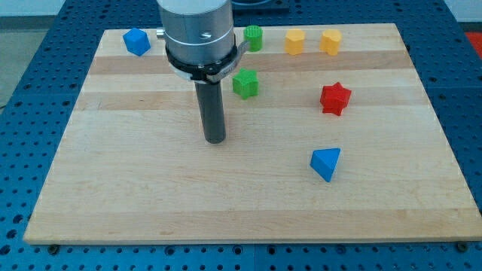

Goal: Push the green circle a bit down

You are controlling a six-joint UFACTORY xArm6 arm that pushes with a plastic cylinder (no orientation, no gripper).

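The green circle (254,38) stands near the board's top edge, just right of the arm's grey body. My tip (215,140) rests on the board near the middle, well below and to the left of the green circle. A green star-shaped block (245,83) lies between them, up and to the right of my tip.
A blue block (136,41) sits at the top left. Two yellow blocks (294,41) (330,41) sit at the top right. A red star (335,98) lies at the right and a blue triangle (325,163) at the lower right. The wooden board (113,188) ends close behind the top blocks.
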